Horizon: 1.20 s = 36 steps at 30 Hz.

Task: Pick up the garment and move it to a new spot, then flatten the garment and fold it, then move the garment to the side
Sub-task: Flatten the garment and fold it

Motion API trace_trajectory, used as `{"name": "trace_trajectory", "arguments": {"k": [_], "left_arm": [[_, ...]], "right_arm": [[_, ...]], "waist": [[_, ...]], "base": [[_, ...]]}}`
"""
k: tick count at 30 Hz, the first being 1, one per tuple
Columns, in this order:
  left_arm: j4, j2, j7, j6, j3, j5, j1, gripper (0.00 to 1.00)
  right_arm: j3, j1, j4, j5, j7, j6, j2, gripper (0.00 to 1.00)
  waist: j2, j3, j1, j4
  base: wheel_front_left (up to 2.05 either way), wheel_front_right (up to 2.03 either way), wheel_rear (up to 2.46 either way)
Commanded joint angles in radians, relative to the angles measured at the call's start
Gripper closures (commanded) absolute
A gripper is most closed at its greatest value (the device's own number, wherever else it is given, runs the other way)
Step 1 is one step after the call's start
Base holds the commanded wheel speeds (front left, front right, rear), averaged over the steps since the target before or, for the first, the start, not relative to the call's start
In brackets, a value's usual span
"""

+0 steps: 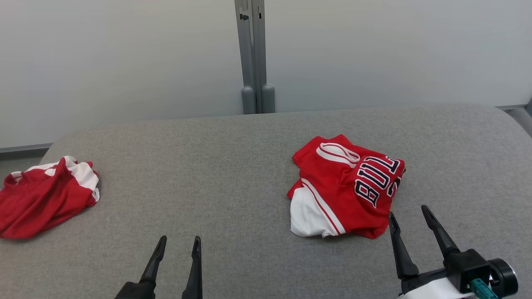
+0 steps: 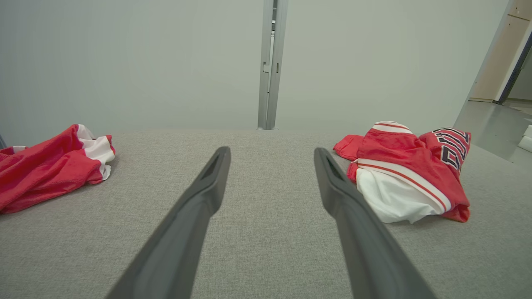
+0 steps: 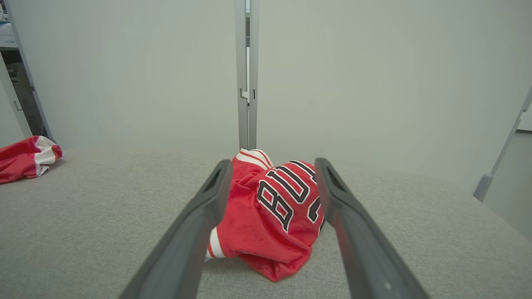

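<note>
- Grey padded table (image 1: 232, 174): carries two garments.
- Jersey (image 1: 345, 187): red and white, crumpled, lying right of centre.
- Second red garment (image 1: 41, 199): bunched at the table's left edge.
- Right gripper (image 1: 408, 211): fingers spread wide, empty, just beside the jersey's near edge.
- Left gripper (image 1: 180, 239): fingers parted, empty, well apart from the jersey.

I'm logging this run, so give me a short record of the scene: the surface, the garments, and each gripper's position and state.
surface: grey padded table
target garment: crumpled red jersey with dark lettering, on the table's right half
other garment: red and white garment, bunched at the left edge
left gripper: open, empty, over bare table
right gripper: open, empty, at the jersey's near edge, aimed at it
progress: jersey not yet grasped or flattened
</note>
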Motion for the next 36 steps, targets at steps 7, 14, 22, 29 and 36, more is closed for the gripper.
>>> {"name": "trace_trajectory", "arguments": {"k": [7, 14, 22, 29, 36], "left_arm": [[0.004, 0.001, 0.000, 0.008, -0.005, -0.008, -0.021, 0.00], [0.042, 0.001, 0.000, -0.024, 0.005, 0.017, -0.080, 0.00], [0.222, 0.014, 0.000, -0.081, -0.072, 0.082, -0.342, 0.00], [0.455, 0.007, 0.000, -0.090, -0.221, 0.034, -0.639, 0.00], [0.624, 0.037, 0.035, -0.089, -0.463, -0.130, -0.921, 0.00]], "right_arm": [[0.004, -0.011, 0.002, -0.006, 0.000, -0.002, -0.001, 0.00], [0.021, -0.029, -0.001, -0.017, 0.000, -0.002, -0.001, 0.00], [0.045, -0.078, -0.031, -0.042, 0.000, -0.002, -0.001, 0.00], [0.075, -0.150, -0.059, -0.037, 0.000, -0.002, -0.001, 0.00], [0.092, -0.223, -0.076, -0.014, 0.000, -0.002, -0.001, 0.00]], "waist": [[-0.0001, 0.000, 0.0000, -0.001], [-0.0001, 0.023, 0.0000, -0.022], [-0.0001, 0.118, 0.0000, -0.077], [-0.0001, 0.254, 0.0000, -0.152], [-0.0001, 0.371, 0.0000, -0.221]], "base": [[0.00, 0.00, 0.00], [0.00, 0.00, 0.00], [0.00, 0.00, 0.00], [0.00, 0.00, 0.00], [0.00, 0.00, 0.00]]}}
